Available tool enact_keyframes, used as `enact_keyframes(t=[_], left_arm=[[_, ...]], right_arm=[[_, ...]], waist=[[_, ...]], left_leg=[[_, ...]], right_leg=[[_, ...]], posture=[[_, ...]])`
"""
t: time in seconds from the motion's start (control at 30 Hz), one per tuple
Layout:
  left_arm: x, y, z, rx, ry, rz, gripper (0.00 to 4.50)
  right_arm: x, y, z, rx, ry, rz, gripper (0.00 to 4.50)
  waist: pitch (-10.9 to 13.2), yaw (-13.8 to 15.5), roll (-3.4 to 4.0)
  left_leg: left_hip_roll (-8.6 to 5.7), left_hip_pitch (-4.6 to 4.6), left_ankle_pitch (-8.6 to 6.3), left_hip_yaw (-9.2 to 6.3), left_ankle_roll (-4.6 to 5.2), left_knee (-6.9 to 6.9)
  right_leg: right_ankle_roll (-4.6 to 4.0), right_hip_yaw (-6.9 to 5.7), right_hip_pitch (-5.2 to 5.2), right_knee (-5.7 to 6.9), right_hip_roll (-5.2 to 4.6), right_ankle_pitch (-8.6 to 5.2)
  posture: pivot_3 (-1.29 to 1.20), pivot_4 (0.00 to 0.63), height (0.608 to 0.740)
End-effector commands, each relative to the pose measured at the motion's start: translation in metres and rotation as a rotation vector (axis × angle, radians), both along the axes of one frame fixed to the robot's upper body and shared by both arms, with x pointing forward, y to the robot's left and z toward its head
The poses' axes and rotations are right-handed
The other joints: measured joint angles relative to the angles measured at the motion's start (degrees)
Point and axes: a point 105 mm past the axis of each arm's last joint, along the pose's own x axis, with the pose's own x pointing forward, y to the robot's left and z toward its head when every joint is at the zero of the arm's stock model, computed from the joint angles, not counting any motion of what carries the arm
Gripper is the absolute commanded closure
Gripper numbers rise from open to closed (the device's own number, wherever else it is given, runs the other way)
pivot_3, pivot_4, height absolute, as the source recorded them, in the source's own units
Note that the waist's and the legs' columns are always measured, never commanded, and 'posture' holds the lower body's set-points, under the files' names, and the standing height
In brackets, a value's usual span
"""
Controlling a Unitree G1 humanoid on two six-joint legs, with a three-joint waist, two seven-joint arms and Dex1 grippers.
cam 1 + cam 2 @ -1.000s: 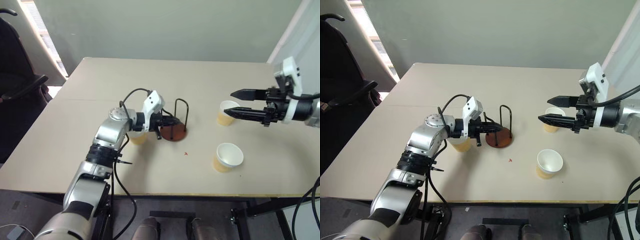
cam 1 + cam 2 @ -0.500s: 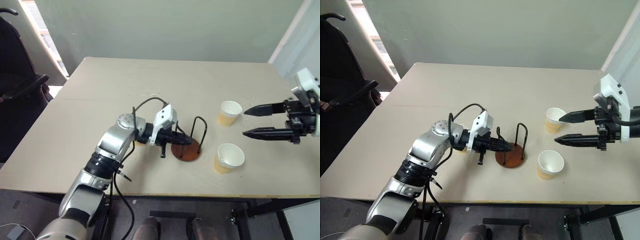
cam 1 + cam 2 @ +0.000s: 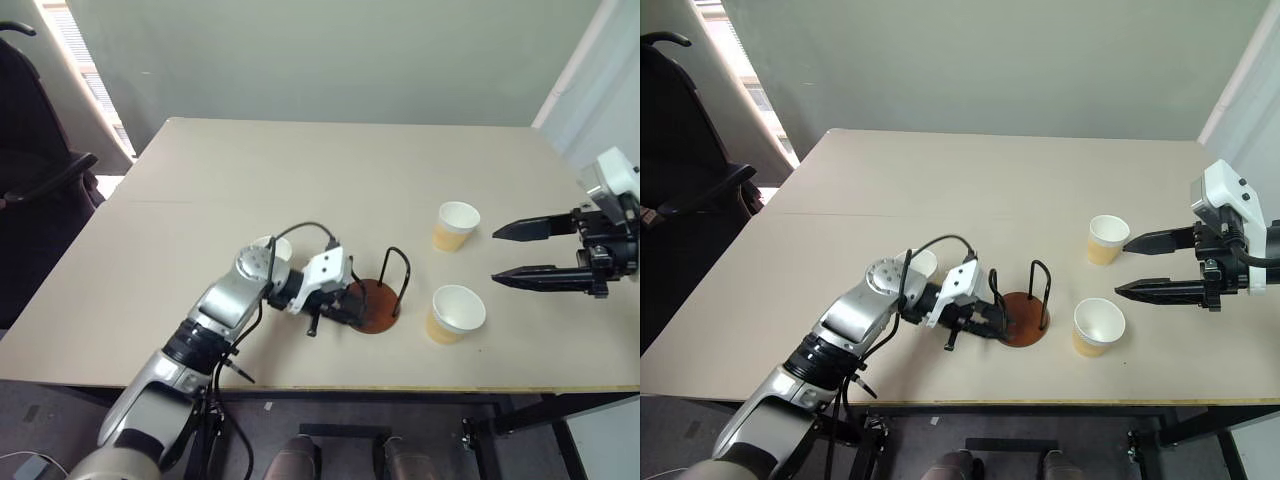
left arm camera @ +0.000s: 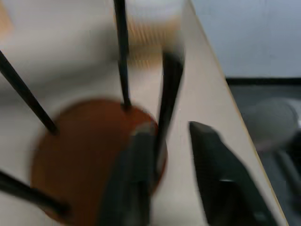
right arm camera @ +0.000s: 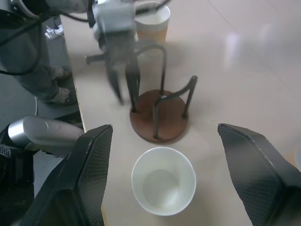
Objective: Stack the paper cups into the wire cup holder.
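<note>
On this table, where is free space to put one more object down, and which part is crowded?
Free: the wide far half of the table, beyond the cups, and its left side. Crowded: the near edge, where the left gripper, the wire cup holder and the near paper cup stand close; the far paper cup stands behind.

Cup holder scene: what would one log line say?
wire cup holder: empty | left gripper: at holder | right gripper: open | paper cups: unstacked

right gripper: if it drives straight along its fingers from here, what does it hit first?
Probably the nearer paper cup, which sits between the open fingers of the right gripper in its wrist view, with the wire cup holder just beyond. Height is unclear, so it might pass above the rim.
</note>
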Motion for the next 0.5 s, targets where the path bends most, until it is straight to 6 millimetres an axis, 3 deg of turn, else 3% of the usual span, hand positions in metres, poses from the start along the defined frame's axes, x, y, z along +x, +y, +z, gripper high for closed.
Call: enact_keyframes(t=[0.03,0.2,0.5], left_arm=[[0.009,-0.001,0.018,-0.043,-0.099,0.015,1.88],[0.010,0.006,0.031,-0.065,-0.118,0.016,0.05],[0.000,0.024,0.055,-0.045,-0.147,-0.012,0.01]], right_arm=[[-0.002,0.001,0.007,-0.023,-0.045,0.007,0.78],[0.001,0.000,0.008,-0.028,-0.053,0.000,0.78],[0.011,0.001,0.015,-0.041,-0.099,0.006,0.78]], waist=[[0.0,0.1,0.01],[0.0,0.1,0.01],[0.0,0.0,0.01]], left_leg=[[0.00,-0.01,0.00,0.00,0.00,0.00],[-0.02,-0.02,-0.07,0.00,0.02,0.00],[-0.02,-0.02,-0.15,0.00,0.01,-0.02]], right_leg=[[0.00,0.00,-0.01,-0.01,0.00,0.00],[0.06,0.00,0.00,-0.02,0.00,0.00],[0.17,0.00,-0.03,-0.01,0.00,-0.08]], posture=[[0.00,0.150,0.740],[0.00,0.150,0.740],[0.00,0.150,0.740]])
